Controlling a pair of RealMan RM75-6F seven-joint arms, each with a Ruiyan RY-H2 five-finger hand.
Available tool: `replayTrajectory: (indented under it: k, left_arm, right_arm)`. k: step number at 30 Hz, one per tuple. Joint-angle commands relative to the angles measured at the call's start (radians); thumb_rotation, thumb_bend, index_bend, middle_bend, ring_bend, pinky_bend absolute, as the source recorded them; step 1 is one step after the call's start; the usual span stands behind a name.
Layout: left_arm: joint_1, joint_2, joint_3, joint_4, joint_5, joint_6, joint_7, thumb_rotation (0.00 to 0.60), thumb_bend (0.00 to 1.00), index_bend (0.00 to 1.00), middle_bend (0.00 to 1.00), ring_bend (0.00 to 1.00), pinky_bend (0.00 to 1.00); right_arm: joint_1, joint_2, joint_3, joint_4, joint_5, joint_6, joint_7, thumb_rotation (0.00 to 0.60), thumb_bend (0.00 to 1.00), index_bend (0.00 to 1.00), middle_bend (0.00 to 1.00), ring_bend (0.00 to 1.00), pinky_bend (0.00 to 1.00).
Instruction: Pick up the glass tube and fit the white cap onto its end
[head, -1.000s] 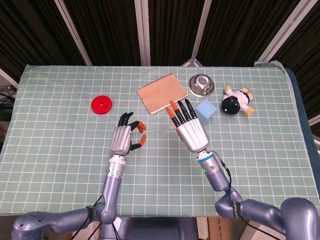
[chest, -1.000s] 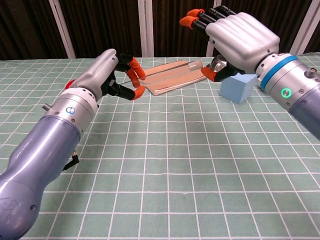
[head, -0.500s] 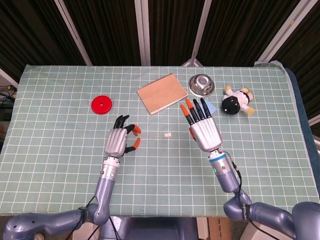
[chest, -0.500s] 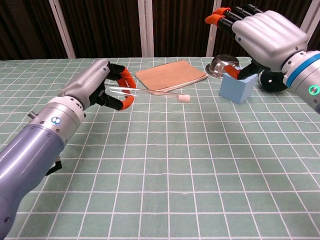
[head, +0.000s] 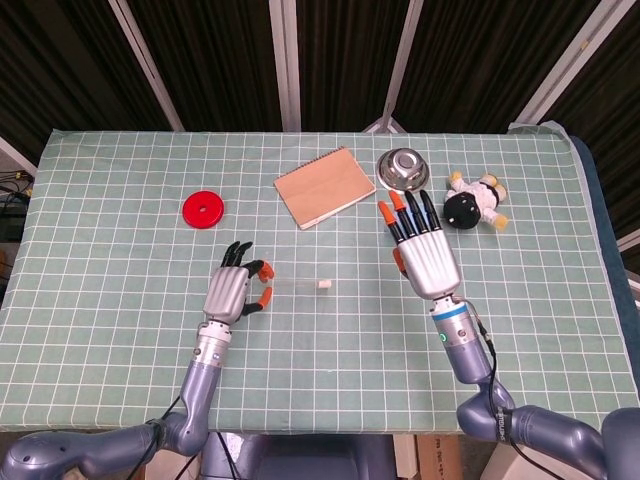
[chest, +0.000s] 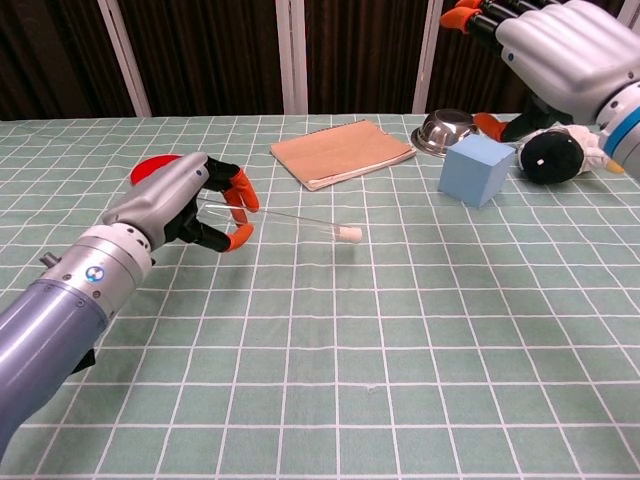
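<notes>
The left hand has come down a little toward the worktop since a second ago, and the right hand (head: 424, 252), which then lay over the cap end of the tube, has lifted clear to the right. Open checked cloth now spreads between the two hands and all along the near edge.

At the left, the red disc (head: 203, 209) lies flat, a ring shape with a hole in the middle, well in from the left edge. Nearer, the left hand (head: 233, 292) pinches one end of the glass tube (chest: 275, 216) between its orange-tipped fingers (chest: 243, 190). The tube is thin, clear and hard to see from the head camera; it reaches rightward, held above the cloth, and ends in the white cap (chest: 349, 235), a small stubby cylinder already seated on the free end.

Toward the far edge lies the tan spiral notebook (head: 324, 186), turned at an angle. Right of it stands the shiny metal bowl (head: 403, 168). A pale blue cube (chest: 475, 168) with soft-looking faces stands before the bowl. The right hand hovers flat and spread, holding nothing. Beyond it lies a black-and-white plush toy (head: 473, 203).
</notes>
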Motion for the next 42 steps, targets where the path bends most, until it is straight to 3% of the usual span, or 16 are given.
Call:
replayTrajectory:
  k: [1,31,42]
  left_arm:
    - [0.003,-0.006,0.007,0.014,0.002,-0.009,-0.004,0.600,0.71,0.52,0.52,0.10,0.00]
    - [0.036,-0.020,0.020,0.070,0.009,-0.038,0.000,0.600,0.71,0.51,0.52,0.10,0.00]
    - [0.045,-0.006,0.018,0.058,-0.020,-0.058,0.074,0.600,0.71,0.50,0.51,0.10,0.00]
  right_arm:
    - [-0.002,0.004,0.003,-0.007,0.003,0.001,-0.001,0.600,0.43,0.00,0.00,0.00,0.00]
    - [-0.019,0.007,0.007,-0.018,0.014,0.010,0.000,0.600,0.43,0.00,0.00,0.00,0.00]
    - [-0.020,0.002,0.009,-0.028,0.014,0.011,0.003,0.600,0.43,0.00,0.00,0.00,0.00]
